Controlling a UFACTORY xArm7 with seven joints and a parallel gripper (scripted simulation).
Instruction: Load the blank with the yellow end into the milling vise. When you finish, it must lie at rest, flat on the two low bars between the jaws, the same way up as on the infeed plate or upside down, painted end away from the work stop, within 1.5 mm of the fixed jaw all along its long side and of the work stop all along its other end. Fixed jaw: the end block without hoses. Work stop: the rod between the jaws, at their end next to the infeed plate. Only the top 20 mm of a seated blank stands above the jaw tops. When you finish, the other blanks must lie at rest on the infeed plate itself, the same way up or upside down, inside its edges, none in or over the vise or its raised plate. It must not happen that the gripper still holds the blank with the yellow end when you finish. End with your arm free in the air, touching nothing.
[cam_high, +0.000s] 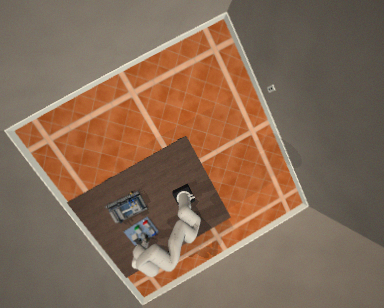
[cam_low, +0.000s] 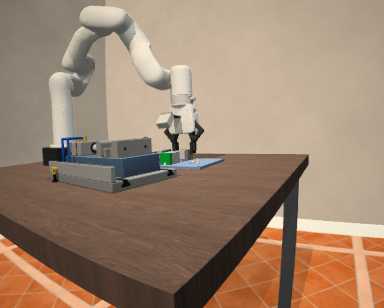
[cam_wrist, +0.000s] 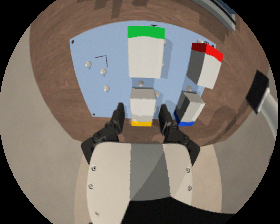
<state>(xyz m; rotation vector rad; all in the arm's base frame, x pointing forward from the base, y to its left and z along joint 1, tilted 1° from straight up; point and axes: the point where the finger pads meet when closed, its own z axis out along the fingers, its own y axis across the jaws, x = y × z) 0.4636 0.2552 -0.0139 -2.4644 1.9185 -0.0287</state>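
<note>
In the wrist view the blank with the yellow end (cam_wrist: 141, 106) lies on the light blue infeed plate (cam_wrist: 93, 93), its yellow end toward the camera. My gripper (cam_wrist: 142, 109) (cam_low: 184, 148) is open, and its two fingers straddle this blank on either side without pressing it. The green-ended blank (cam_wrist: 146, 53) (cam_low: 166, 158) lies just beyond it. The red-ended blank (cam_wrist: 206, 66) and the blue-ended blank (cam_wrist: 189, 108) lie to the right. The milling vise (cam_low: 110, 160) (cam_high: 126, 206) stands beside the plate (cam_low: 210, 162) (cam_high: 134, 232), with nothing between its jaws.
Blue hoses (cam_low: 70, 144) rise at the vise's far end. Small pegs and a thin bracket (cam_wrist: 101, 66) stand on the left part of the infeed plate. The dark wooden table (cam_low: 200, 210) ends close to the plate's right. The arm's base (cam_high: 182, 194) stands behind.
</note>
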